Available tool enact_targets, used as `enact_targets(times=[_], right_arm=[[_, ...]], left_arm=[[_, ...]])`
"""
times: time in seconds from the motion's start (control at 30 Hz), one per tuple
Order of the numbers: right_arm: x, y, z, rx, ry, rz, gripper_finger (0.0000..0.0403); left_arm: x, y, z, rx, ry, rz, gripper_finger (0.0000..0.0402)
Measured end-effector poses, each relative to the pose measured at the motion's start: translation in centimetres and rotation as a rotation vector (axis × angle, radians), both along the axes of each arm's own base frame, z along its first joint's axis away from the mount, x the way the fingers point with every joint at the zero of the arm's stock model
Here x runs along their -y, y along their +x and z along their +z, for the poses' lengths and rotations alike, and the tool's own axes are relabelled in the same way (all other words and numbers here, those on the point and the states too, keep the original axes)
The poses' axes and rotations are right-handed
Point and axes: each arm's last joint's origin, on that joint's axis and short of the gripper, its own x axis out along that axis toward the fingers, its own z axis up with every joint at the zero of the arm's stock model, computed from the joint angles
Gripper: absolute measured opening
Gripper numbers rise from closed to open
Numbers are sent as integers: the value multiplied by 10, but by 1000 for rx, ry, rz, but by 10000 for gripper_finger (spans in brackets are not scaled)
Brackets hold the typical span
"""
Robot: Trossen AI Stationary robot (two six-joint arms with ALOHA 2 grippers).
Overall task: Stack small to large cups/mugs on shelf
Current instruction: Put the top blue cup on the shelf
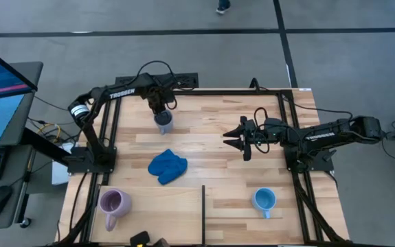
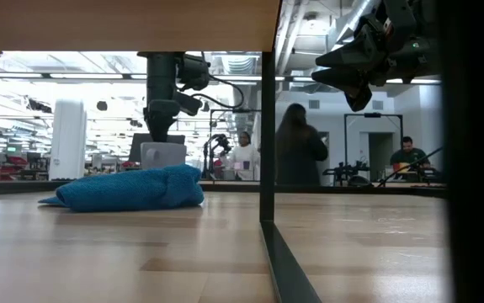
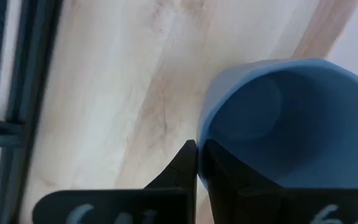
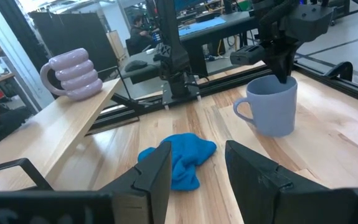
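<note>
The grey-blue mug [image 1: 163, 124] is held just above the plank tabletop at the far left, and my left gripper [image 1: 159, 110] is shut on it from above. It also shows in the right wrist view [image 4: 269, 109]. The lilac mug [image 1: 112, 202] stands on its base on the pale shelf panel [image 1: 163, 206] near the table's front, and the light blue mug stands on the tabletop to the right of the panel. My right gripper [image 1: 230, 137] hovers open and empty above the table's middle right. My left gripper pinches the grey-blue mug's rim wall [image 3: 205, 134], one finger inside [image 3: 228, 183] and one outside [image 3: 177, 171]. The fingers point down onto the rim's far side [image 4: 282, 78], opposite the handle [image 4: 241, 111]. The mug is upright, its base just off the table.
A royal-blue cloth lump [image 1: 167, 167] lies on the table between the grey-blue mug and the shelf. A thin dark bar runs along the shelf panel's right edge. A dark frame runs around the table. People stand in the room beyond the table [image 2: 296, 151].
</note>
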Motion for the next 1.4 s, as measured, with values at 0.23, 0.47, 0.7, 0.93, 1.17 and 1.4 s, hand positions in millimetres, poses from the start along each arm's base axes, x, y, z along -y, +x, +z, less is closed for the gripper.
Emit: enact_targets(times=[0.23,0.47,0.7,0.93,1.17,1.4], right_arm=[[0,0,0,0,0,0,171],[0,0,0,-3,0,0,171],[0,-1,-5,-46,6,0,171],[0,-1,-5,-51,6,0,171],[0,-1,-5,-52,7,0,171],[0,-1,-5,-51,7,0,171]], left_arm=[[-1,3,32,11,-9,29,0],[3,-1,75,4,-44,47,0],[18,-7,119,26,-97,84,0],[51,-19,163,211,-86,78,0],[96,-38,195,328,-51,100,0],[145,-44,210,393,-53,111,0]])
